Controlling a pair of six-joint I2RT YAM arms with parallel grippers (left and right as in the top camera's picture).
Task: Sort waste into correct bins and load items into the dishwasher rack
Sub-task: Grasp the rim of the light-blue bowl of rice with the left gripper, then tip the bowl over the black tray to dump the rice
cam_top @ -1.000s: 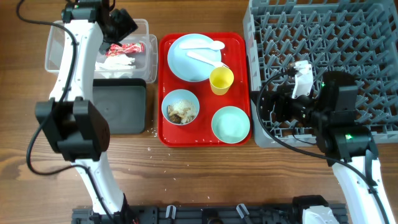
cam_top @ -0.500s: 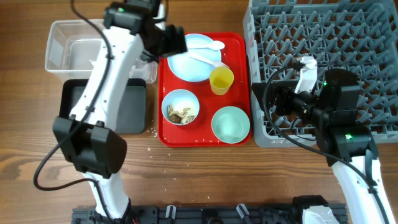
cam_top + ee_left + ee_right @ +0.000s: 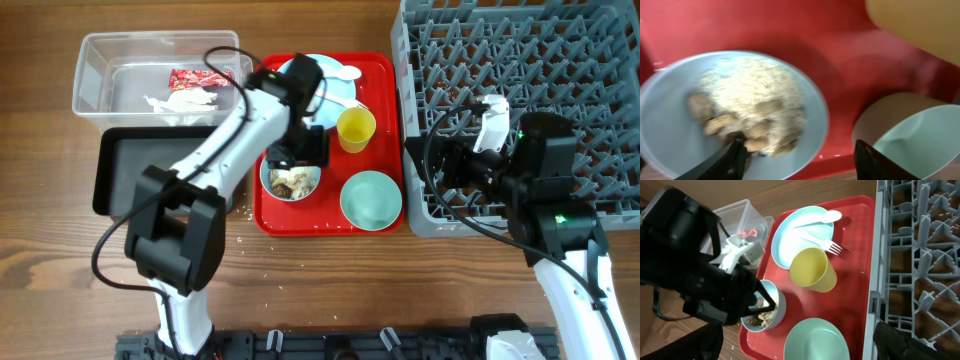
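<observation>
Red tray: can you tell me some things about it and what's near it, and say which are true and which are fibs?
1. The yellow cup stands on the red tray. True.
2. Both bowls are empty. False: the rice bowl holds rice with brown bits, and only the other bowl is empty.
3. The red wrapper lies on the tray. False: it is in the clear bin.
4. The fork and spoon lie on the plate. True.
5. The left gripper hovers open over the rice bowl. True.
</observation>
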